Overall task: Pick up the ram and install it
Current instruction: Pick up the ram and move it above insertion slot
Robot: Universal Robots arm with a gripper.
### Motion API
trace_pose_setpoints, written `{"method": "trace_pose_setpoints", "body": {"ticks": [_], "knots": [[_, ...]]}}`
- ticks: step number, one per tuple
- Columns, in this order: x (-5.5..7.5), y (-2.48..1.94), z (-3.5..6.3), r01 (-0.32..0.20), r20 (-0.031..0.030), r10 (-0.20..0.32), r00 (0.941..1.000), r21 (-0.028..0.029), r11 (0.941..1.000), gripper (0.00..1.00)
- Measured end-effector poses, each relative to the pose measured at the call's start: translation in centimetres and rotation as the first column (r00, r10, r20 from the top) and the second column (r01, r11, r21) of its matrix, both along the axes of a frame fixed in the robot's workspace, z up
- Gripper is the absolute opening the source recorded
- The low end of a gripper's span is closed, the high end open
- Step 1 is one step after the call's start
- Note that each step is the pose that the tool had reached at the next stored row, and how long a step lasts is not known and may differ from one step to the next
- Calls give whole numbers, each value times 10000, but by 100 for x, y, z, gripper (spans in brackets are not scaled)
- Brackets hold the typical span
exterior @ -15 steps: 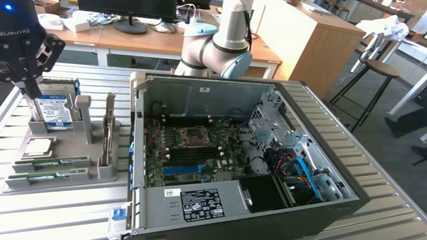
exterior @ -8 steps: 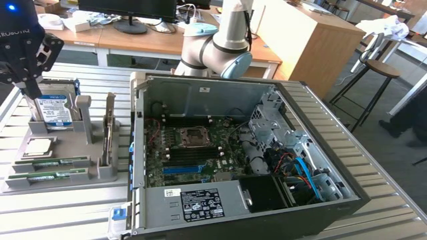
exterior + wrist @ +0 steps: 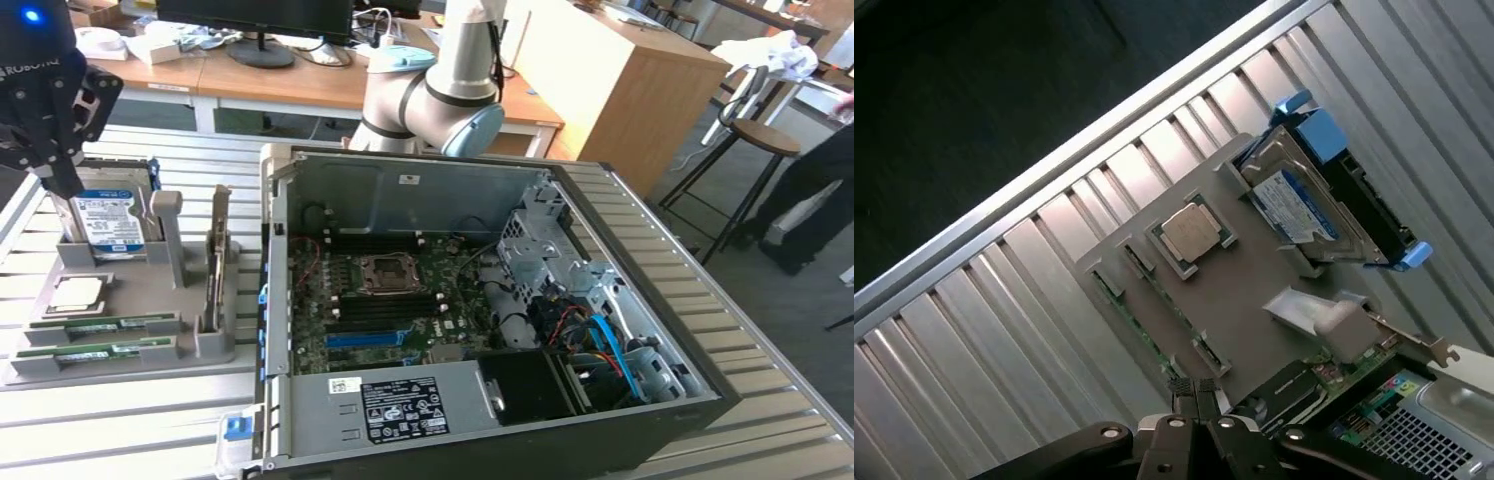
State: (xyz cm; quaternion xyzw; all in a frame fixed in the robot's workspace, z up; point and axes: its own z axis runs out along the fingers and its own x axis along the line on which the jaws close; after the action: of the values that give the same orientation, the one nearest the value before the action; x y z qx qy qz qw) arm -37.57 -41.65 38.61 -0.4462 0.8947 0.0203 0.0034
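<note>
- Grey moulded holder (image 3: pixel 134 290) sits on the slatted metal table (image 3: pixel 134 420), toward the table's edge on the exterior view's left and just beside the open computer case (image 3: pixel 641 300). It looks made to keep each part in its own recess, apart from the others, so that a pincer can come down on one at a time.
- Green and narrow, the ram (image 3: pixel 120 325) lies in a groove along the holder's edge nearest the exterior camera. A second stick (image 3: pixel 96 351) lies parallel, just beside it at the very edge. Both rest in their grooves, so I judge that the pick-up has not begun.
- On the holder's far corner a hard drive (image 3: pixel 107 220) with a blue label stands propped upright. A processor chip (image 3: pixel 74 293) lies flat in a square recess between the drive and the ram.
- Along the holder's side nearest the case an expansion card (image 3: pixel 218 260) stands on its edge.
- Inside the case, the dark memory slots (image 3: pixel 380 305) run beside the processor socket (image 3: pixel 387 270) and look unfilled, as far as I can tell. A blue slot (image 3: pixel 363 338) lies a little nearer the case's front edge.
- Black and pointing down, the pincer (image 3: pixel 60 180) hangs above the holder's far end, over the hard drive and well apart from the ram. Its fingertips are pressed together, with nothing between them, and they touch nothing.
</note>
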Motion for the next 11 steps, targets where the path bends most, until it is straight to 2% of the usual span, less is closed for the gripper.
{"method": "trace_pose_setpoints", "body": {"ticks": [6, 11], "knots": [[0, 1, -5, -846, 1, 846, 9964, 0, 9964, 10], [0, 2, -9, -1548, 0, 1548, 9879, 0, 9879, 10]]}}
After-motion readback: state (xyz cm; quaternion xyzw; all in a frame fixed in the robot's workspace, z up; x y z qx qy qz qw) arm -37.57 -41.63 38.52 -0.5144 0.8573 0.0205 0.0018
